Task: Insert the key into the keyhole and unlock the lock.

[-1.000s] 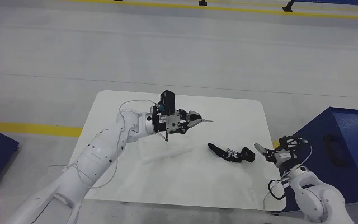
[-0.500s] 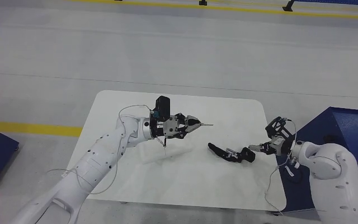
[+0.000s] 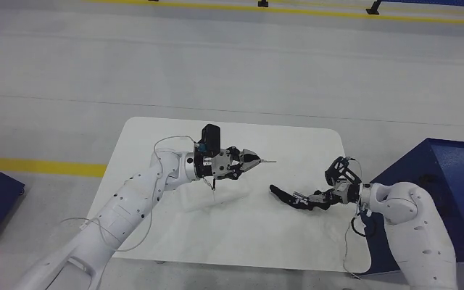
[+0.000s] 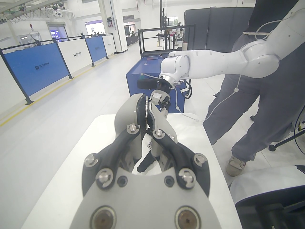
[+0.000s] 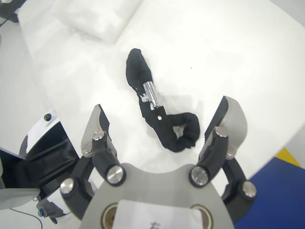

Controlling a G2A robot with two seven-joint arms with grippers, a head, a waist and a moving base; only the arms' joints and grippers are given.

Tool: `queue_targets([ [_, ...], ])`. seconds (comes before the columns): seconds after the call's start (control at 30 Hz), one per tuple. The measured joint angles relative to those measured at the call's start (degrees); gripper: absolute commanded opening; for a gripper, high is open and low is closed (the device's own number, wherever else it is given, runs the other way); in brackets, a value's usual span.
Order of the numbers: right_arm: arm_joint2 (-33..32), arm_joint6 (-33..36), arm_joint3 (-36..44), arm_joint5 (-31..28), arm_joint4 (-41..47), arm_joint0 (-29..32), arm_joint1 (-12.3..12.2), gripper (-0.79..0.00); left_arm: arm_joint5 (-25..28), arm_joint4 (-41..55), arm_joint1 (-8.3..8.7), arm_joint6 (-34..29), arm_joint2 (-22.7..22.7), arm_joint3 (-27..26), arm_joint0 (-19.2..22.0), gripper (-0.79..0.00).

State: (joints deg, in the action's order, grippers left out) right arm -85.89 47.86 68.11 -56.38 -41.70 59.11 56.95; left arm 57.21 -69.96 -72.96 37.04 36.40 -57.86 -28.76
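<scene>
On the white worktop [image 3: 304,141], right of centre, lies the lock [image 5: 140,70]. It is a black fabric-sleeved length, curled at one end, with a short chrome barrel [image 5: 151,94] exposed at mid-length. The keyhole cannot be made out.

From above, the key [image 3: 267,160] reads only as a thin sliver projecting from the left gripper [image 3: 250,157]. Its head is hidden between the jaws, which are pressed together on it. In the left wrist view this gripper's own fingers cover most of the lock.

The left arm extends from the worktop's left side to its middle. The gripper is raised and level, with the key pointing toward the right side, well apart from the lock.

The right arm enters over the right edge. The right gripper [image 5: 164,107] is still well above the worktop, jaws spread wide and aimed at the lock's curled end. It is not yet touching the lock.

A shallow white tray [image 5: 128,17] sits beyond the lock's far end; its pale interior is hard to read.
</scene>
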Motion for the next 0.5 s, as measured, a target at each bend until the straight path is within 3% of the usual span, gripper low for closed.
queue_targets([
  [0.13,12.28,-1.77,-7.63,-1.73,3.85,-8.50,-2.49,0.000,0.00,0.00,0.00,0.00,0.00,0.00,0.00,-0.785],
  [0.37,29.54,-1.57,-10.05,-1.62,5.15,-17.39,-6.48,0.000,0.00,0.00,0.00,0.00,0.00,0.00,0.00,-0.785],
  [0.4,31.29,-1.58,-10.29,-1.62,5.30,-18.14,-6.93,-0.046,0.00,0.00,0.00,0.00,0.00,0.00,0.00,-0.785],
  [0.43,33.43,-1.58,-10.52,-1.62,5.42,-19.09,-7.47,-0.212,0.00,0.00,0.00,0.00,0.00,0.00,0.00,-0.785],
  [0.5,36.33,-1.62,-10.93,-1.62,5.71,-20.20,-8.12,-0.283,0.00,0.00,0.00,0.00,0.00,0.00,0.00,-0.785],
])
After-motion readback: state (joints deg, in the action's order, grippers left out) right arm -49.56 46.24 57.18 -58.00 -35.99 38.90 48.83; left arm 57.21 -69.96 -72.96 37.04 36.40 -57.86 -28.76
